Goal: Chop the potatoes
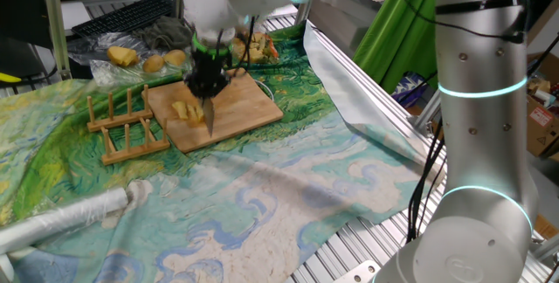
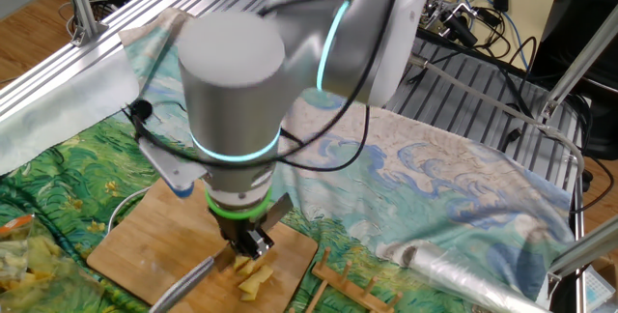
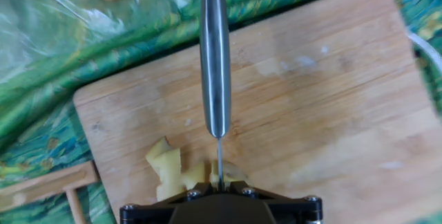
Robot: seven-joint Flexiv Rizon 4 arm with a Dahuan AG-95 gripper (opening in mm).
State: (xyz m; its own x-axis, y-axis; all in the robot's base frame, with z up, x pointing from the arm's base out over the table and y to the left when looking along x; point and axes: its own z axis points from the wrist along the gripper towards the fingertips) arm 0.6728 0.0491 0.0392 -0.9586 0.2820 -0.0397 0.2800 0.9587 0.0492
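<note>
**A:** Where does the pincer (image 1: 208,86) stand?

**B:** It points straight down over the wooden board (image 1: 236,108), with its fingers pressed together on the blade of a knife (image 3: 215,58). In the hand view the steel handle runs up the middle of the picture and the thin blade shows edge-on below it, reaching down to the potatoes (image 3: 181,172).

**A:** And the potatoes themselves?

**B:** Several pale-yellow chunks lie in a small cluster on the board, near its edge that faces the wooden rack (image 1: 122,126). In one fixed view the blade comes down just beside them; whether it touches them cannot be told. In the other fixed view the chunks (image 2: 253,276) lie just under the pincer (image 2: 253,243).

**A:** What carries the board?

**B:** A cloth (image 1: 262,196) printed with green and blue swirls, spread over the surface. The board lies toward the far left part of it in one fixed view, the rack touching or just beside the board's left edge.

**A:** Anything else nearby?

**B:** Whole unpeeled potatoes on clear plastic (image 1: 131,58) beyond the board, and a roll of clear film (image 1: 65,217) at the near left edge.

**A:** Any writing or labels?

**B:** None can be read in any view.
</note>
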